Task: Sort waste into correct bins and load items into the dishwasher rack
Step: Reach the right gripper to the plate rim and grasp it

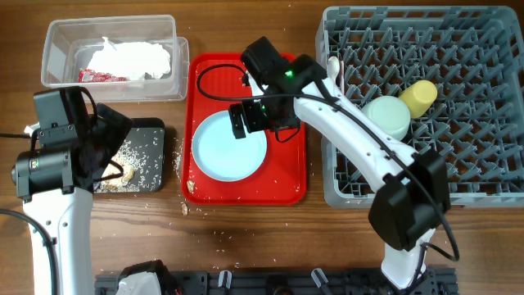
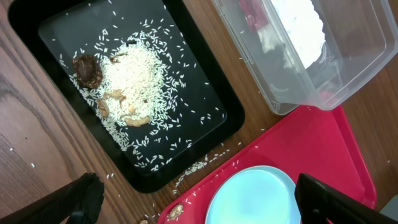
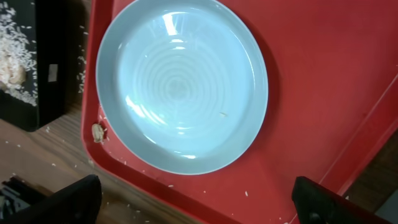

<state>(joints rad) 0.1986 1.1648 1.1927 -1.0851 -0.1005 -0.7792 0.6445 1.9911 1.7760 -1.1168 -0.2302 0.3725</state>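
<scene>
Right gripper (image 3: 196, 193): jaws spread wide, nothing held, hanging above the pale blue plate (image 3: 183, 87). The plate lies flat in the middle of the red tray (image 3: 323, 74), bare but for a speck.

Judgement: step in hand is plate to rack. A flat plate offers little from straight above, so come in tilted at the rim, one finger under the lip, then pinch.

Left gripper (image 2: 199, 190) likewise released, by the black tray (image 2: 193, 81).

Farther off, the dishwasher rack (image 1: 483, 164) sits at the table's right edge. Stand the plate between pegs, clear of the mint-green bowl (image 1: 386, 115).
</scene>
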